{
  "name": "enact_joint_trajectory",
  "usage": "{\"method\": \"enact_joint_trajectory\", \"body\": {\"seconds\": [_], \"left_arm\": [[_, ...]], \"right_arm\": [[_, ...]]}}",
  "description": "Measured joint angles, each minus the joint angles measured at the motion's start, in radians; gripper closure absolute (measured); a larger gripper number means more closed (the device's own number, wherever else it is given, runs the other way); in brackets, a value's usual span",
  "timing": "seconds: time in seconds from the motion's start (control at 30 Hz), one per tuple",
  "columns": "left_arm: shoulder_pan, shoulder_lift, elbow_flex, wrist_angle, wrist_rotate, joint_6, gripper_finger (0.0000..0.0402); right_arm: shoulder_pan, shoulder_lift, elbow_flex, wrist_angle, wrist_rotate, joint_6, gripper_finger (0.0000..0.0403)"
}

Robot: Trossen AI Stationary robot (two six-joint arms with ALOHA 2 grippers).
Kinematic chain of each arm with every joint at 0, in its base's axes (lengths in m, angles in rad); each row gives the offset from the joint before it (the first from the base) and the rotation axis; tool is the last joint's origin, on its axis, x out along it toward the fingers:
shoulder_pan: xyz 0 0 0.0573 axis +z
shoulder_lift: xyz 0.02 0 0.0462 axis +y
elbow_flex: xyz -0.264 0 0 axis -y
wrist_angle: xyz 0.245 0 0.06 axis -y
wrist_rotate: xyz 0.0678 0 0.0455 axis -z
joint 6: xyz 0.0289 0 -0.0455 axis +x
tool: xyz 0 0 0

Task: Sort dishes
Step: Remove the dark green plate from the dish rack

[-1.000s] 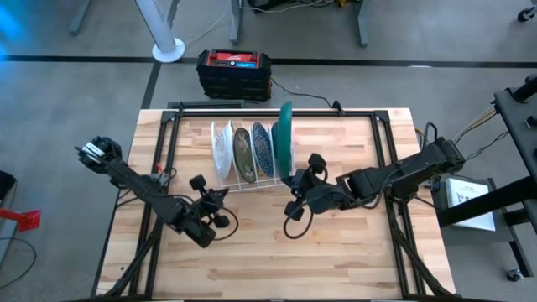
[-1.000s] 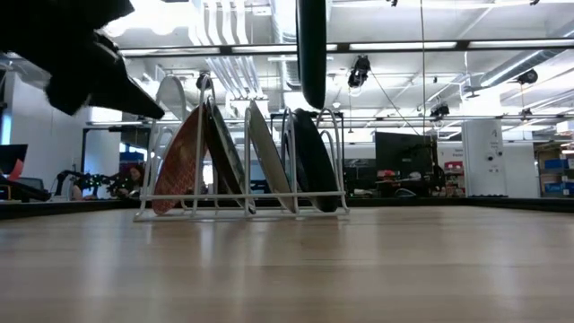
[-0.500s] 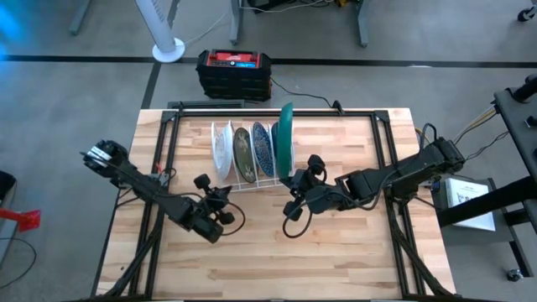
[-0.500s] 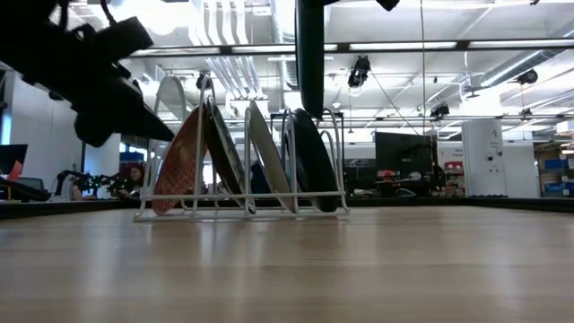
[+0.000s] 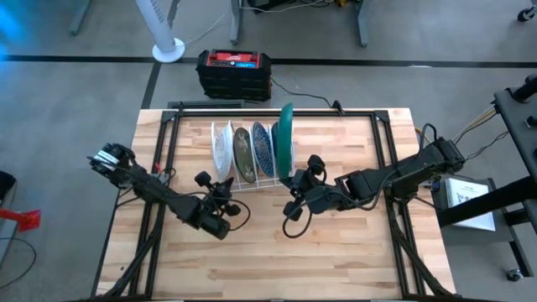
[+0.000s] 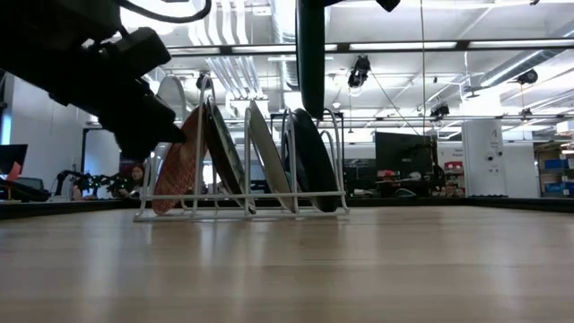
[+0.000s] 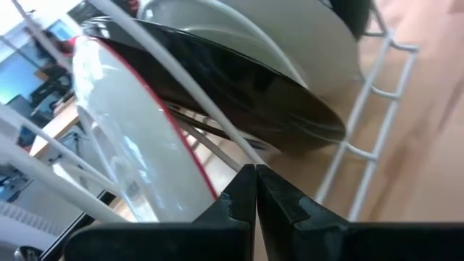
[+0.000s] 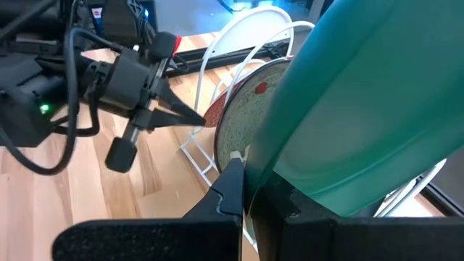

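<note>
— Leftmost first: what had shifted over that last second?

— Only the left gripper (image 5: 226, 204) — it had swung in toward the white wire rack (image 5: 246, 180), its closed fingers ending just beside the red-pink plate (image 6: 177, 161) at the rack's left end. Everything else sat as before.

— Meaning what for the sort?

— Probably that this plate was the next one to be handled, though with jaws together it held nothing yet.

— And further right?

— The greyish-brown plate (image 5: 242, 153) and the blue speckled plate (image 5: 262, 148) stood in their slots. The green plate (image 5: 284, 134) stood tall at the rack's right end, pinched at its rim by the right gripper (image 5: 295, 185) — that arm raised, reaching in from the right.
</note>
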Motion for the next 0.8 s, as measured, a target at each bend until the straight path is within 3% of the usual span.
{"method": "enact_joint_trajectory", "body": {"seconds": [0.5,0.8], "left_arm": [[0.022,-0.002,0.000,-0.002,-0.150,-0.102,0.0401],[0.027,-0.002,0.000,-0.005,-0.188,-0.102,0.0401]], "right_arm": [[-0.001,0.000,-0.001,0.000,0.000,0.007,0.0403],[-0.001,0.000,-0.001,0.000,0.000,0.008,0.0403]]}}
